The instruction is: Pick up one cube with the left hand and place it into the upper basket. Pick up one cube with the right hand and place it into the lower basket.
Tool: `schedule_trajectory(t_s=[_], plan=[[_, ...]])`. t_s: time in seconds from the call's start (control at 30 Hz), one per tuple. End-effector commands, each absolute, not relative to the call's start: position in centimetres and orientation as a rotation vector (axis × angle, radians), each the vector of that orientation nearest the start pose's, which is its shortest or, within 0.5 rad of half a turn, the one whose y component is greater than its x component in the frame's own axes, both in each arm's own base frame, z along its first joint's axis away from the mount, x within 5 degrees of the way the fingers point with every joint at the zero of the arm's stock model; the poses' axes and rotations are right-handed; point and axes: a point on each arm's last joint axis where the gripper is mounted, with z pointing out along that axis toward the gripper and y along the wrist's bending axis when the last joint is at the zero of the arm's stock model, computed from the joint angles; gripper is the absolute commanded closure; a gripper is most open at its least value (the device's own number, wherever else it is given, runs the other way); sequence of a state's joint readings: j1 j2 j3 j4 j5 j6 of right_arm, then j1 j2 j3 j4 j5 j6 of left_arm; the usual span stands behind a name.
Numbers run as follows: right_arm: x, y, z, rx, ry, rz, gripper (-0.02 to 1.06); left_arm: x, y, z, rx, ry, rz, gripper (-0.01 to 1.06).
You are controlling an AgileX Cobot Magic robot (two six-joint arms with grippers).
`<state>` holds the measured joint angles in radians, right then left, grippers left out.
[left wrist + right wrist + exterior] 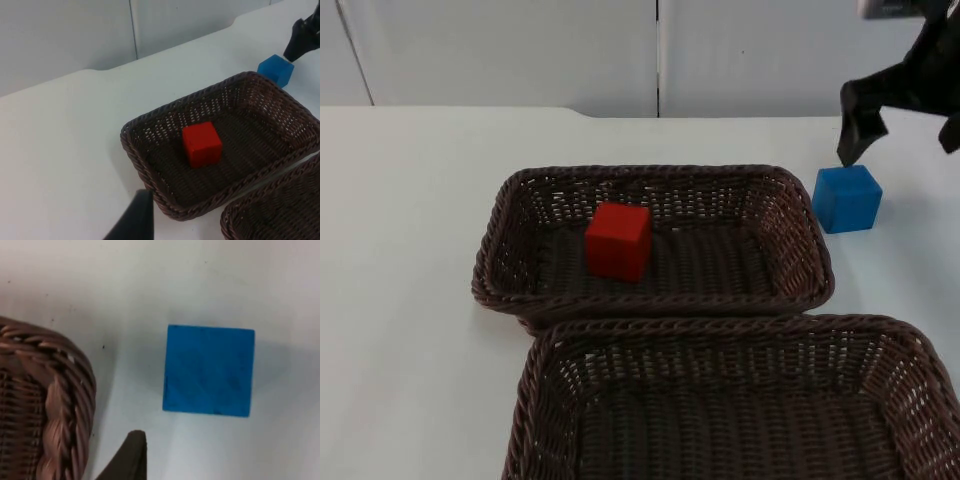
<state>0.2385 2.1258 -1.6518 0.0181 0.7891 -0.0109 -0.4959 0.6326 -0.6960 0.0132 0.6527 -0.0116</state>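
A red cube lies inside the upper basket, left of its middle. A blue cube rests on the white table just past that basket's right end. My right gripper hangs open above and slightly behind the blue cube, touching nothing; one fingertip stands beside the cube and the basket's corner. The lower basket holds nothing that I can see. My left gripper waits high above the table to the left of the upper basket.
The two wicker baskets sit edge to edge near the table's front. A grey partition wall closes the far side. Open white table spreads to the left of the baskets.
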Motion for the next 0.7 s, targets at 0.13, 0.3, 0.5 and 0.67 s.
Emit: schedule_trajectory(t_s=[0.13, 0.3, 0.5, 0.67], plan=[[45.3, 11.9, 16.7, -0.328, 2.685, 0.112, -0.01, 10.4, -5.6, 33.6, 0.5, 2.027, -0.309, 0.0], [45.9, 13.2, 15.1, -0.371, 2.624, 0.111, -0.01, 10.4, -5.7, 33.6, 0.5, 2.025, -0.309, 0.0], [46.2, 13.1, 14.1, -0.398, 2.611, 0.061, -0.01, 10.4, -5.6, 33.6, 0.5, 2.027, -0.309, 0.0], [46.4, 13.1, 12.0, -0.403, 2.64, 0.048, -0.01, 10.4, -5.6, 33.5, 0.501, 2.031, -0.308, 0.0]])
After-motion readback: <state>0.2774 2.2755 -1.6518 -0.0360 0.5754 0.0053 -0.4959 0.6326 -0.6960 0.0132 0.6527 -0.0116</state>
